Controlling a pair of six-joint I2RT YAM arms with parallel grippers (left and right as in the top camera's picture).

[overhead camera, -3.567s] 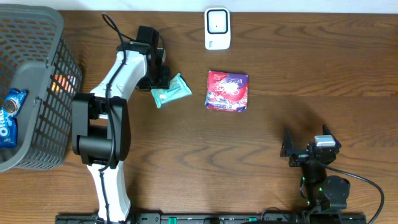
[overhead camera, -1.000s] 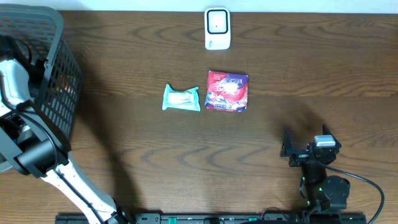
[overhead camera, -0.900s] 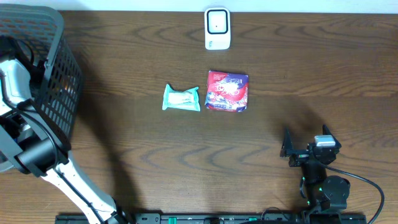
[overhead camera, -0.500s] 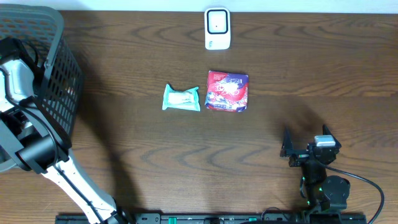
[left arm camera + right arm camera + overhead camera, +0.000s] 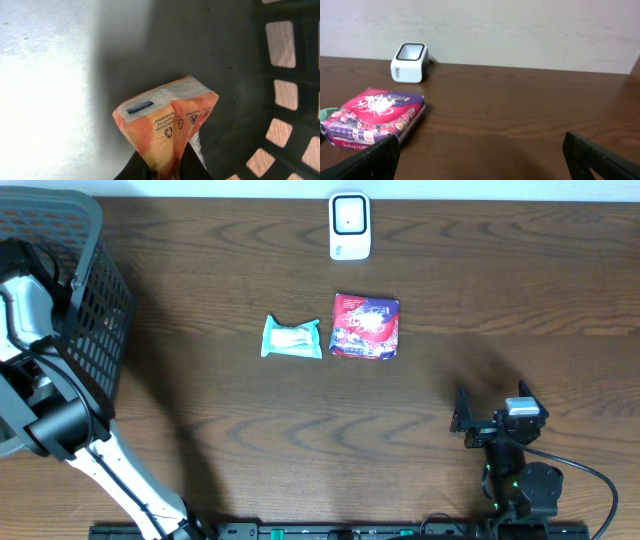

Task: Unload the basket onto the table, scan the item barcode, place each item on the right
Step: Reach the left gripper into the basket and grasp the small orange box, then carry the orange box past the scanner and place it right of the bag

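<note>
1. Orange packet (image 5: 167, 125) is pinched at its lower end by the left hand (image 5: 164, 169). The fingers are pressed together on the wrapper, clear as day in the left wrist view.
2. The packet pokes out away from the fingers, a bit tilted. It has a small blue strip on its white end and some recycling-type marks printed on the orange side.
3. All of that is down inside the grey basket (image 5: 295, 75), with dark mesh wall on the right and a pale patch on the left. Can't tell if the packet is touching the basket bottom or hanging clear of it.
4. From overhead, the left arm (image 5: 30, 300) goes over the rim into the basket at the far left of the wooden surface (image 5: 300, 450). The hand itself is hidden in there from that angle.
5. Out on the surface, a teal packet (image 5: 292, 338) and a red packet (image 5: 366, 326) lie just beside each other near the middle. The white scanner (image 5: 349, 225) stands beyond them at the back edge.
6. The right hand (image 5: 485, 160) sits low at the front right with its fingers spread wide apart, well away from both packets. Its camera looks across at the red packet and the scanner.
</note>
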